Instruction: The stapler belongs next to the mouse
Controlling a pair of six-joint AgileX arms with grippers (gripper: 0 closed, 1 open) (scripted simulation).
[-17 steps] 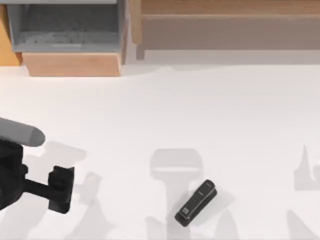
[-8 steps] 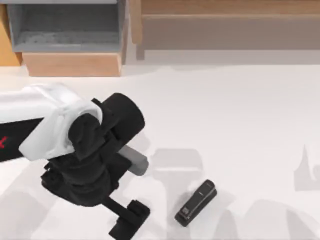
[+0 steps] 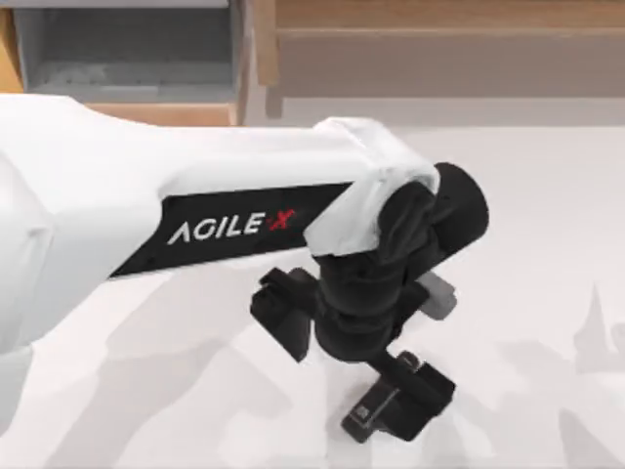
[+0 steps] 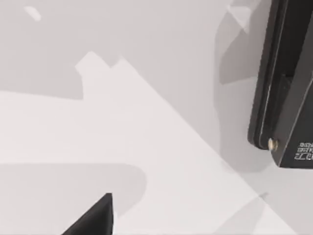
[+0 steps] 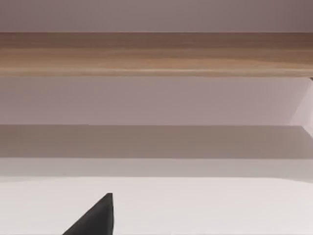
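The stapler [image 3: 358, 418] is a small black bar lying slantwise near the table's front edge, right of the middle. Its pale label end pokes out from under my left gripper [image 3: 412, 393], which hangs open right above its far half. In the left wrist view the stapler [image 4: 287, 83] lies off to one side, outside the fingers, with its label [image 4: 305, 155] readable. One dark fingertip [image 4: 95, 219] shows there. The mouse is out of view. My right arm is parked, and its wrist view faces a wooden ledge [image 5: 156, 53].
My left arm's white link [image 3: 146, 195] stretches from the left edge across the table's middle. A grey open box [image 3: 127, 49] with a wooden base stands at the back left. A long wooden shelf [image 3: 449, 49] runs along the back right.
My left arm has swung from the front left across to the right. Its gripper went from beside the stapler to right above it. The stapler has not moved.
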